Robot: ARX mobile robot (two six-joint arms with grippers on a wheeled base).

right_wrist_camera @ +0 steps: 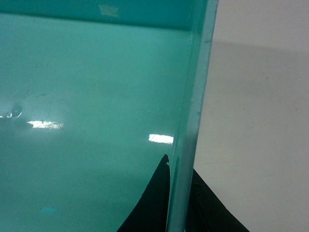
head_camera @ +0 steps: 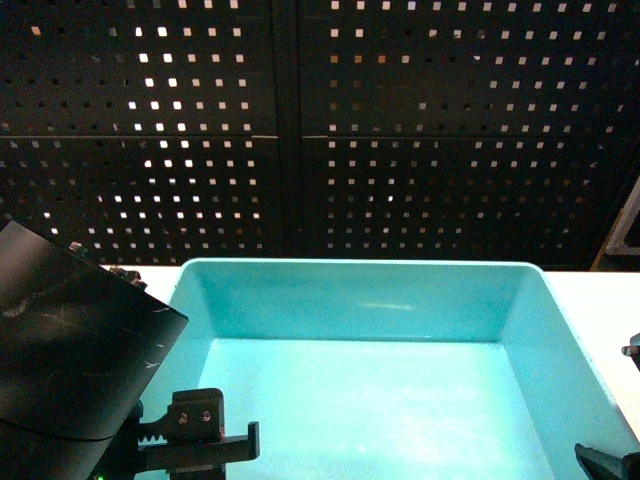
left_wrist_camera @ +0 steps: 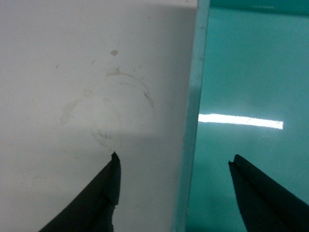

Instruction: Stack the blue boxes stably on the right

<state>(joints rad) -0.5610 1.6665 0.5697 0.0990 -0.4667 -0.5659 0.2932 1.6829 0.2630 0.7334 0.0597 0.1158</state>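
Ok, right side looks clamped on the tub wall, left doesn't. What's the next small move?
Probably close the left gripper: its fingers straddle the turquoise tub's left wall with gaps either side, while the right gripper already pinches the right wall. Then both can lift evenly.

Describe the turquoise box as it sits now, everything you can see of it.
The turquoise box is a smooth, glossy plastic tub with tapered walls and a rolled rim, upright and empty on the white table. The left gripper is open, straddling its left wall. The right gripper sits tight on the right wall, one finger inside, one outside. Its near edge is out of view.
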